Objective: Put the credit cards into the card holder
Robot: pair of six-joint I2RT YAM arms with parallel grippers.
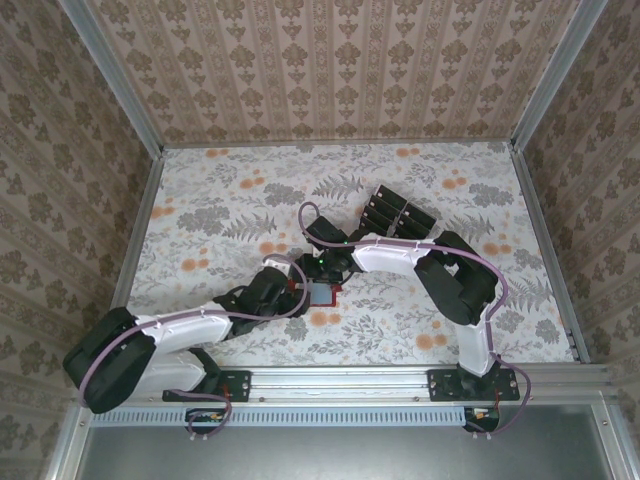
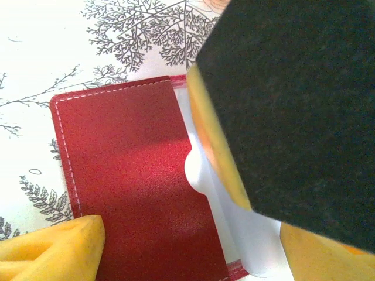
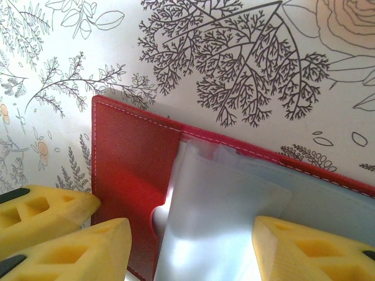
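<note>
Looking across the pale flower-printed counter (image 1: 220,200), we find the flat black rectangular credit cards (image 1: 396,214) clustered toward the far right, apart from the holder, so we judge none is loaded yet. The small red leather-like card holder (image 1: 320,293) lies open at the middle. The left pincer (image 2: 193,234) straddles it, fingers apart, one at its red corner. The right pincer (image 3: 190,234), fingers also apart and carrying nothing, hovers at the clear inner sleeve (image 3: 222,211). By our reckoning, every card is left to fetch.

A robot test cell: wallpaper-patterned panels (image 1: 340,70) in aluminium framing (image 1: 112,75) box in a floral-covered tabletop (image 1: 220,190).
</note>
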